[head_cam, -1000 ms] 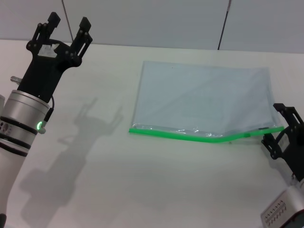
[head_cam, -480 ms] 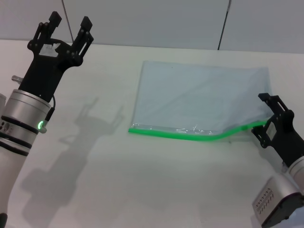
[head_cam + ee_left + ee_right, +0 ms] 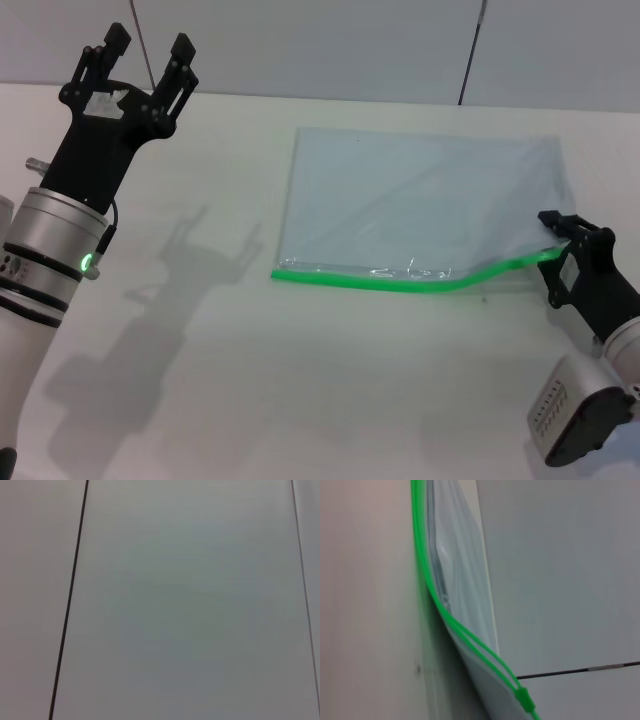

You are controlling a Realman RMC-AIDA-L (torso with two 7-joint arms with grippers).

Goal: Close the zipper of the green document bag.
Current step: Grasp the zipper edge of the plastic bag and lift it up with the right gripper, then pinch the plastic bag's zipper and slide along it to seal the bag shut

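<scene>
The green document bag (image 3: 420,195) lies flat on the white table, right of centre. Its zipper (image 3: 400,284), a bright green strip, runs along the near edge and bows upward toward its right end. My right gripper (image 3: 556,258) is at that right end, closing on the zipper, with the bag corner lifted off the table. In the right wrist view the zipper (image 3: 427,575) curves away along the bag (image 3: 465,595), and the small green slider tab (image 3: 524,698) sits close to the camera. My left gripper (image 3: 142,55) is open, raised at the far left, away from the bag.
The white table (image 3: 300,380) stretches around the bag, with the left arm's shadow (image 3: 190,260) left of it. A pale wall with a dark seam (image 3: 470,50) stands behind. The left wrist view shows only that wall (image 3: 190,600).
My right gripper has moved left and slightly away along the zipper line, taking the strip's right end with it. The bag's near right corner has risen and bowed. The left arm has not moved.
</scene>
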